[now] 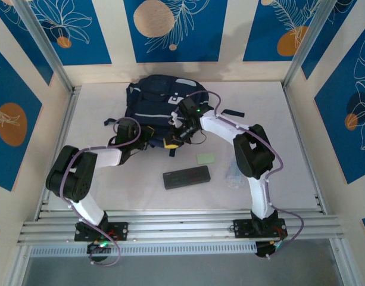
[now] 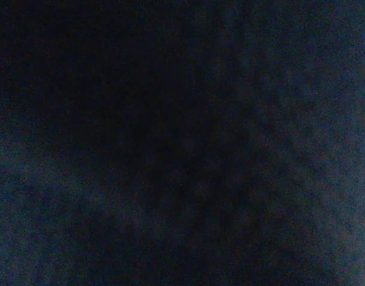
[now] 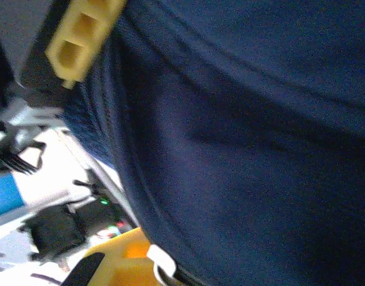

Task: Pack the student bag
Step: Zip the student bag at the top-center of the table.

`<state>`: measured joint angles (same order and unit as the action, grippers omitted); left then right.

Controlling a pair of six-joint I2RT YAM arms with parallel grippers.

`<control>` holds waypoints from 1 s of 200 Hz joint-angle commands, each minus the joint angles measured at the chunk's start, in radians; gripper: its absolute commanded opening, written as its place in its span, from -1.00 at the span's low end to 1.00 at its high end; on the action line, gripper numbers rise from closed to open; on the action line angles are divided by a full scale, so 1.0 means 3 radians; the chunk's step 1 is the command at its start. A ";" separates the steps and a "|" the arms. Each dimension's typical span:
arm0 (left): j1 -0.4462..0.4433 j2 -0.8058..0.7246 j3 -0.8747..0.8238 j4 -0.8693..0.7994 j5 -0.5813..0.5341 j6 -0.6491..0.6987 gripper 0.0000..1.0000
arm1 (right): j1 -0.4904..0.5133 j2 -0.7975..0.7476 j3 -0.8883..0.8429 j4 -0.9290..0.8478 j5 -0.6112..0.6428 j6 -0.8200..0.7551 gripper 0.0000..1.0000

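– Blue wall panels (image 1: 170,24) printed with white leaves and orange discs are seen from above, set around a white table (image 1: 277,149). Where is the student bag placed?

– From above, the student bag (image 1: 152,98) is seen lying on the far middle of the table, close to the back wall. It is made of dark navy fabric. A pale grey stripe panel is sewn near its far edge, a thin pale line is run across its front, and a small white patch is fixed near the middle. Black straps are spread out on both sides. On the base side of the bag a black flat case (image 1: 187,177), a pale green pad (image 1: 205,158) and a clear plastic item (image 1: 233,173) are laid out, all apart from it.

– And the tools?

– Both are brought to the bag's near edge. The left gripper (image 1: 147,136) is set at the bag's near left corner, and its jaws cannot be told open or closed. The right gripper (image 1: 172,140) is placed just beside it.

– What is given by the left wrist?

– A dark bluish surface, close to the lens. Nothing more can be made out.

– The right wrist?

– Navy cloth with stitched ridges is shown, and the yellow fingers (image 3: 72,42) are pressed against it. The jaws are closed, and a fold of the bag appears to be pinched.
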<state>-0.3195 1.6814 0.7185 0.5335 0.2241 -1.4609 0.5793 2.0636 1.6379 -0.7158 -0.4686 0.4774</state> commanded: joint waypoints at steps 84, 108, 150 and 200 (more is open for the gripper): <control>0.0138 -0.1141 -0.0046 -0.1182 0.0316 0.1096 -1.00 | -0.0981 0.0145 0.0280 -0.0990 0.1757 -0.1183 -1.00; 0.0187 -0.1248 0.0082 -0.1594 0.0435 0.1388 -1.00 | -0.1146 0.0363 0.0648 -0.0906 0.2132 -0.1125 -1.00; 0.0339 -0.1334 0.0169 -0.1876 0.0684 0.1615 -1.00 | -0.1297 0.0672 0.0949 -0.0790 0.2426 -0.1049 -1.00; 0.0412 -0.1191 0.0319 -0.1942 0.0773 0.1991 -1.00 | -0.1165 0.0214 0.0467 -0.0723 0.1441 -0.1022 -1.00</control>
<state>-0.2501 1.3689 0.7631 0.0502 0.3679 -1.0508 0.3401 2.2227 1.8721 -1.0454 -0.1524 0.0967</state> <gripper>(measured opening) 0.155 0.087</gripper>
